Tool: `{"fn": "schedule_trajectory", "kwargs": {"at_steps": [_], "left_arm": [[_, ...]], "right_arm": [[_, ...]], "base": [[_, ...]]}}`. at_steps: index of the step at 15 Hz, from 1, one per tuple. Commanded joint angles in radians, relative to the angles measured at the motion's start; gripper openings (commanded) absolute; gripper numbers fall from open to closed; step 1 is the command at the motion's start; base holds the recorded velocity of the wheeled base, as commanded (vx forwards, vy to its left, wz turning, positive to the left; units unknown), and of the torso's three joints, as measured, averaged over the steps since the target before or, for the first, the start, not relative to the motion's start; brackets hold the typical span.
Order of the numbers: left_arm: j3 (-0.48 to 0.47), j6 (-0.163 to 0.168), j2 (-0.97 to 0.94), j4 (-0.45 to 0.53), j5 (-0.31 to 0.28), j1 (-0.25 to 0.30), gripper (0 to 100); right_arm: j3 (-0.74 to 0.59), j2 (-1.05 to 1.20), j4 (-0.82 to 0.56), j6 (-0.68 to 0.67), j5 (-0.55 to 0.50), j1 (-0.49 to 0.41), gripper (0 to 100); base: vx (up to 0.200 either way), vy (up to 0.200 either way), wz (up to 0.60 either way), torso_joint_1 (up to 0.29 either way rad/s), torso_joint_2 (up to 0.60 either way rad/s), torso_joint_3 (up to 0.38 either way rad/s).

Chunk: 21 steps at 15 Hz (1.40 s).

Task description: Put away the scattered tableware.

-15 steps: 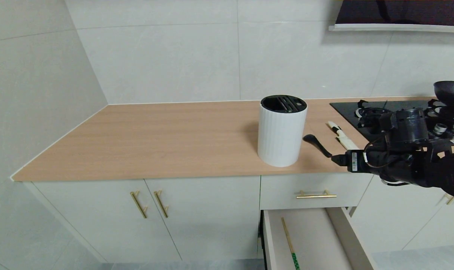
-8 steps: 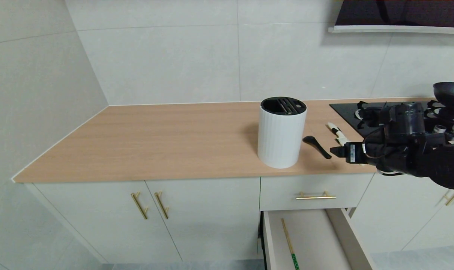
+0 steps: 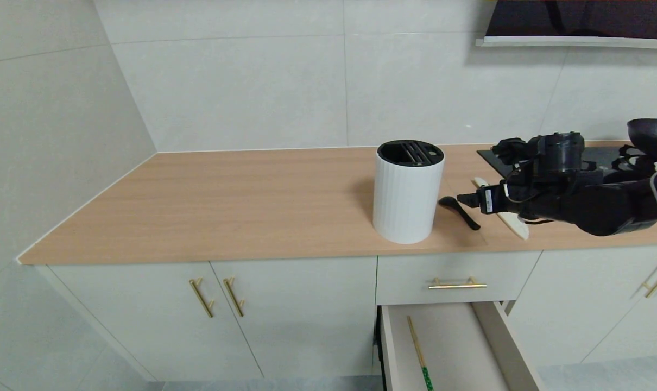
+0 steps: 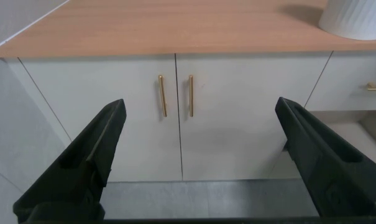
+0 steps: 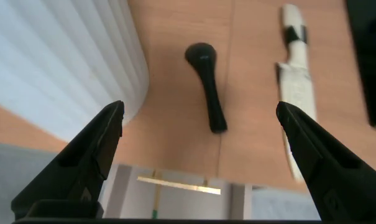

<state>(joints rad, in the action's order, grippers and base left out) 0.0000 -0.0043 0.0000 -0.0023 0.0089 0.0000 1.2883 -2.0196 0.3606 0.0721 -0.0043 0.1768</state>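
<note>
- Since a second ago, the right arm has come up from the front edge of the countertop (image 3: pixel 225 206) and moved left and farther back over it.
- The left claw (image 4: pixel 199 109) points level toward the white cupboard doors (image 4: pixel 175 124) from well back. Its two fingers are spread wide apart and hold nothing.
- A tall white holder (image 3: pixel 408 195) with a black slotted top stands upright near the front edge of the countertop, right of the middle.
- The black spoon (image 3: pixel 459 209) lies flat just to the right of the holder, not touching it. Its round end points to the back and its handle to the front edge.
- The right claw (image 3: pixel 467 199) hovers above the spoon. Its fingers are spread wide with nothing in them.
- The white knife (image 3: pixel 516 226) with a black band lies just right of the spoon, side by side with it, partly under the arm.
- The black stove (image 3: pixel 494 157) sits at the back right of the countertop, with a black pan (image 3: pixel 651 133) on it.
- Below the countertop, a drawer (image 3: pixel 491 336) is pulled open. A wooden chopstick (image 3: pixel 418 350) with a green end lies inside by its left wall.
</note>
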Motion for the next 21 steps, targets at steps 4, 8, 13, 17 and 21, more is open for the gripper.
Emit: {"fn": "schedule_trajectory", "kwargs": {"at_steps": [4,8,13,17,21], "left_arm": [[0.000,0.000,0.000,-0.001,0.000,0.000,100],[0.000,0.000,0.000,-0.001,0.000,0.000,100],[0.000,0.000,0.000,-0.001,0.000,0.000,100],[0.000,0.000,0.000,-0.001,0.000,0.000,100],[0.000,0.000,0.000,-0.001,0.000,0.000,100]], "right_arm": [[0.086,-0.185,0.004,0.014,0.044,-0.040,100],[0.109,-0.222,0.008,0.012,0.056,-0.049,100],[0.151,-0.295,0.031,0.006,0.050,-0.049,100],[0.209,-0.338,0.044,-0.040,0.044,-0.049,100],[0.218,-0.352,0.044,-0.040,0.041,-0.049,100]], "base": [[0.000,0.000,0.00,0.000,0.00,0.000],[0.000,0.000,0.00,0.000,0.00,0.000],[0.000,0.000,0.00,0.000,0.00,0.000],[0.000,0.000,0.00,0.000,0.00,0.000],[0.000,0.000,0.00,0.000,0.00,0.000]]}}
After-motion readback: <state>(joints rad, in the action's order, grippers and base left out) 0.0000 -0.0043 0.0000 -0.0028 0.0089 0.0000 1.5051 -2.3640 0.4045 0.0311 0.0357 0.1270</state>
